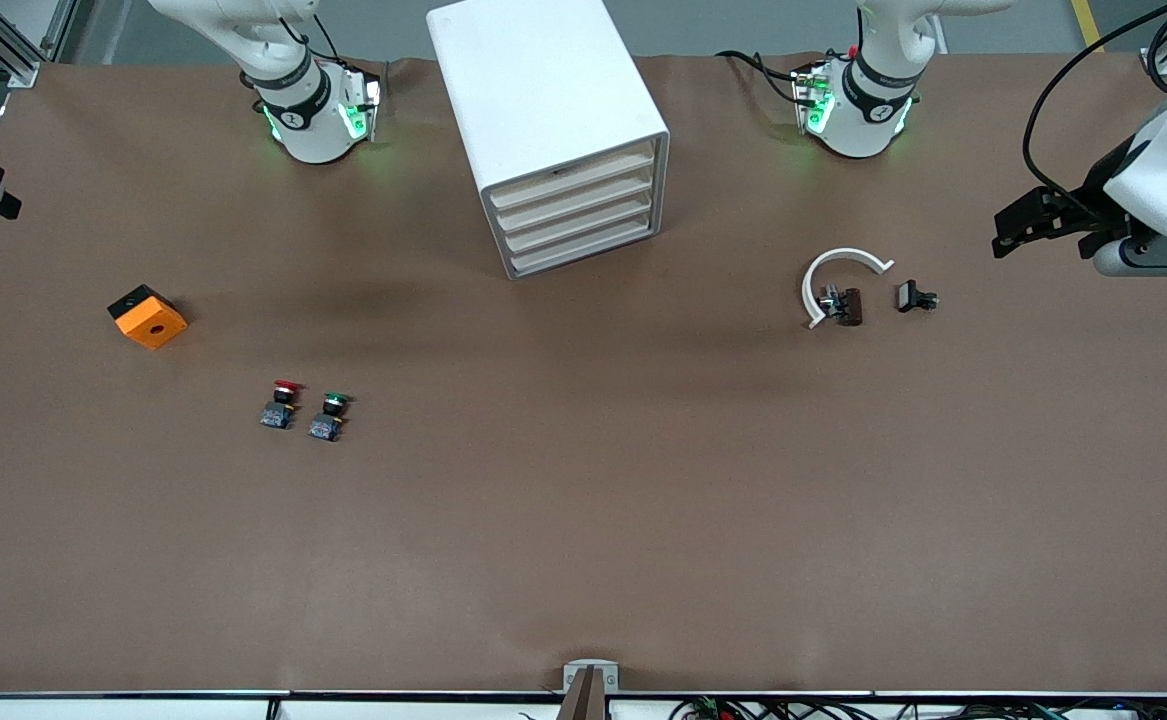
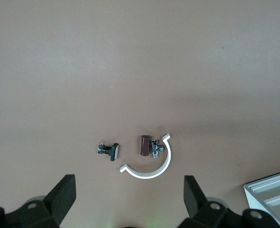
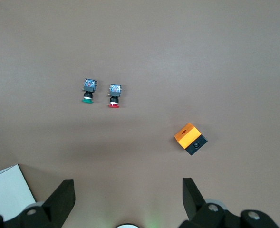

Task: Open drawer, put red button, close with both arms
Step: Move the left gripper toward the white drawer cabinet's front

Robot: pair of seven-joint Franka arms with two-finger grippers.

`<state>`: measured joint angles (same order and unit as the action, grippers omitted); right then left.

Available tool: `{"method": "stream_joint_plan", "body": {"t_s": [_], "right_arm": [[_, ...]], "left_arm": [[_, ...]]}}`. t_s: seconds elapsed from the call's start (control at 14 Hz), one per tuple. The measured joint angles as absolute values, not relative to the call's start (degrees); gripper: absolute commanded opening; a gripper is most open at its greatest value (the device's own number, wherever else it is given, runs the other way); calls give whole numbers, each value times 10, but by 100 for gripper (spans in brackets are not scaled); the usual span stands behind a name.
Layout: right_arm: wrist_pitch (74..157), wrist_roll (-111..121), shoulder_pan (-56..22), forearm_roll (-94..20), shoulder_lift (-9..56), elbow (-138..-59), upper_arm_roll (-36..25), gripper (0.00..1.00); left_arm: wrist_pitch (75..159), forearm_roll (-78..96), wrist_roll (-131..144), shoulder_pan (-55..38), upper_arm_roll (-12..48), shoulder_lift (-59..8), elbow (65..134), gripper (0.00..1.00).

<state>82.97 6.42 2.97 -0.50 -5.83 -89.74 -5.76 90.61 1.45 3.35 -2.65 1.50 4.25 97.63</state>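
Both claws, left claw (image 2: 129, 199) and right claw (image 3: 128, 199), gape wide over bare surface (image 1: 583, 520); the red button (image 1: 281, 402) sits higher in the front frame than the green button, the drawer (image 1: 577, 200) shut.

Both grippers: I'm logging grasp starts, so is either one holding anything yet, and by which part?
Nothing is held. The left gripper and right gripper are both open and empty; the red button lies untouched on the table.

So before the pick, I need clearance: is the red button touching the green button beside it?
Apart. The right wrist view shows bare table between the red button and the green button; the front view shows the same gap.
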Motion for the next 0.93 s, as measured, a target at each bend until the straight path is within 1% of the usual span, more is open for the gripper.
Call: {"method": "stream_joint_plan", "body": {"t_s": [0.5, 0.71, 0.93], "right_arm": [[830, 64, 30, -5, -58, -897, -57, 100], [830, 64, 30, -5, -58, -897, -57, 100], [830, 64, 30, -5, -58, -897, -57, 100]], "left_arm": [[907, 14, 34, -27, 26, 28, 976, 100], [921, 14, 46, -30, 41, -4, 978, 100], [934, 14, 65, -31, 50, -52, 979, 100]]}}
